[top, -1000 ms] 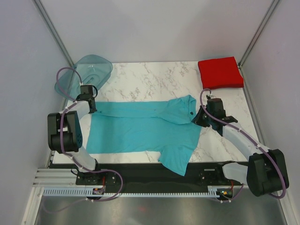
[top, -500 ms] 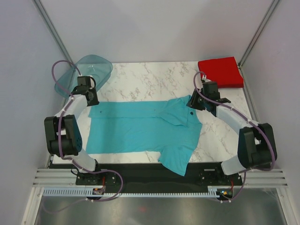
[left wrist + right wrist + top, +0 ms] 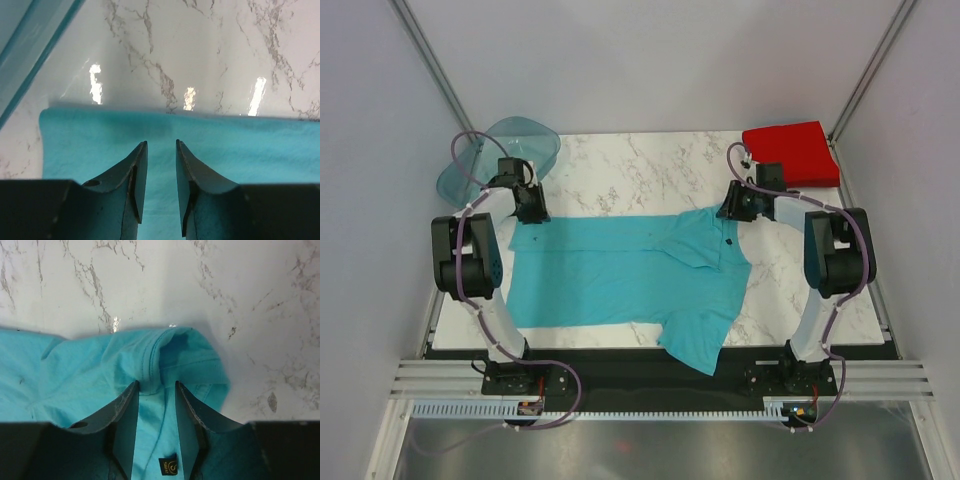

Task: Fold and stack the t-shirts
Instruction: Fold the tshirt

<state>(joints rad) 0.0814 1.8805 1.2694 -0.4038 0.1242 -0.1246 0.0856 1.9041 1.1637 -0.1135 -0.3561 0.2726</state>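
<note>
The turquoise t-shirt (image 3: 620, 265) lies spread flat across the marble table, one sleeve hanging over the near edge. The red t-shirt (image 3: 790, 155) sits as a folded square at the far right corner. My left gripper (image 3: 531, 211) is open over the shirt's far left corner; in the left wrist view (image 3: 161, 146) the fingers rest on flat turquoise cloth (image 3: 250, 150) just inside its far edge. My right gripper (image 3: 732, 208) is open at the shirt's far right, its fingertips (image 3: 127, 400) straddling the collar ridge (image 3: 150, 375), with a small black label between them.
A translucent teal plastic tray (image 3: 505, 150) stands at the far left corner, its rim showing in the left wrist view (image 3: 30, 40). Bare marble table (image 3: 650, 170) lies beyond the shirt. Grey walls enclose the left, right and back.
Both grippers have moved away from me to the shirt's far edge, the left to its far left corner, the right up to the collar. The shirt has hardly shifted.
</note>
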